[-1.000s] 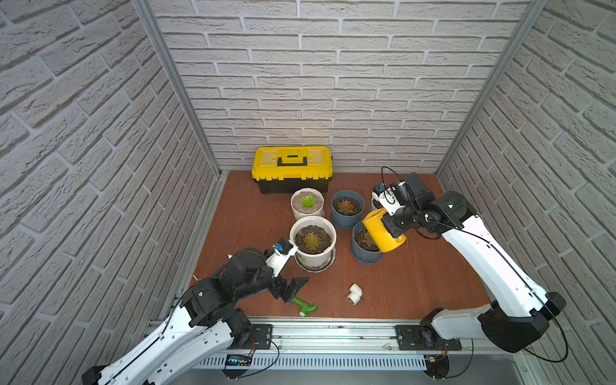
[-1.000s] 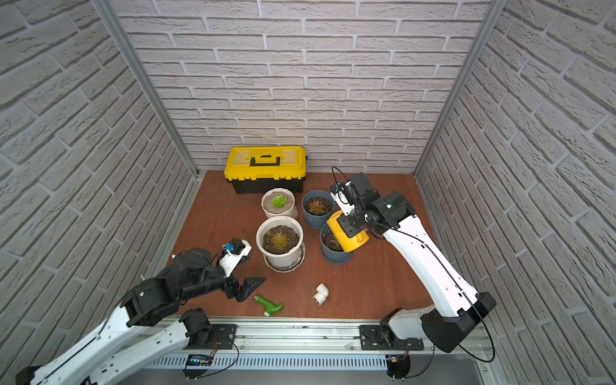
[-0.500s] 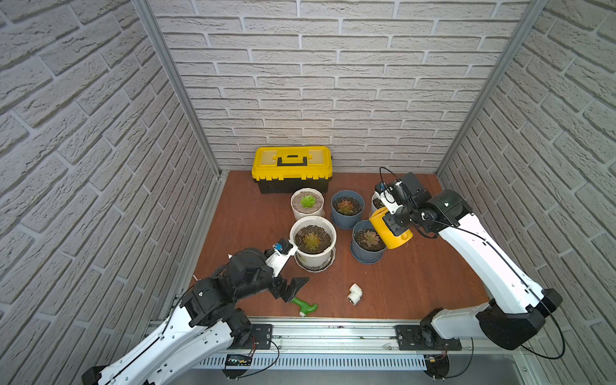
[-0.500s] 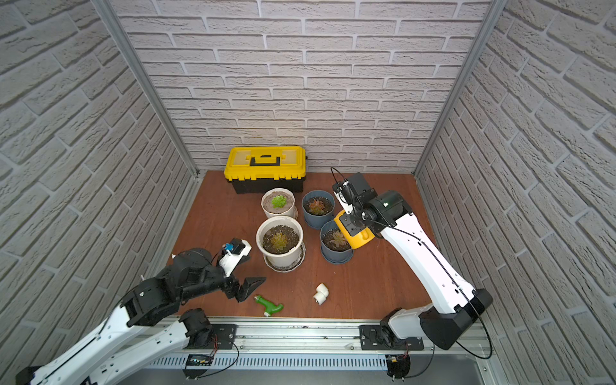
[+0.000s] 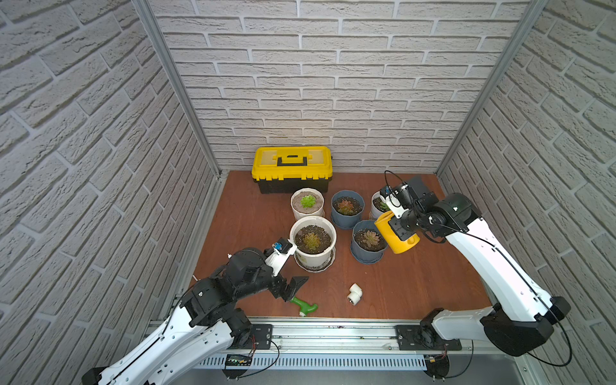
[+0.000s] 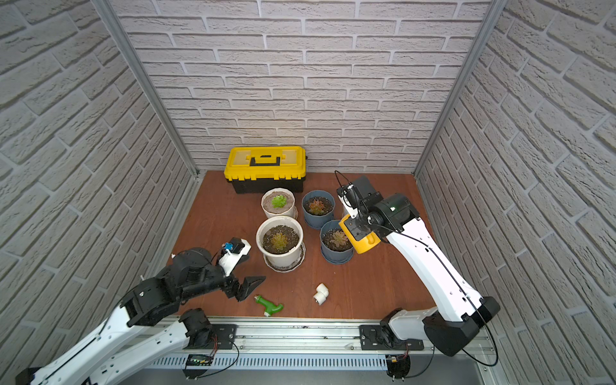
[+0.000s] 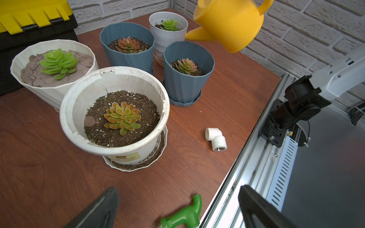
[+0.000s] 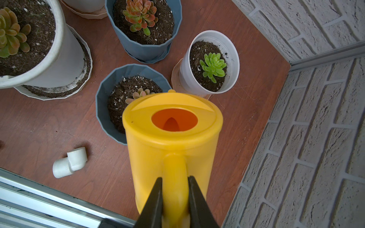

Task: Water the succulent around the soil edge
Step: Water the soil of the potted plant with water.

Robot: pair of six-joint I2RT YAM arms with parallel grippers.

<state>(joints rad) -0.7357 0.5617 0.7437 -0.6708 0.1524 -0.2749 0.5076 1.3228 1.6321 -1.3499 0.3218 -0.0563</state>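
arm on the right stretches from the near rail toward the pots; left arm crouches low over the table (image 5: 416, 283), its hand (image 7: 178, 190) spread empty. right hand (image 8: 175, 178) clamps the tilted yellow watering can (image 5: 398, 240) by its handle, spout seemingly above the near blue pot (image 5: 365, 257) and its succulent (image 5: 370, 238).

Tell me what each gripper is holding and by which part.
The right gripper is shut on the yellow watering can, pinching its handle. The left gripper is open and holds nothing.
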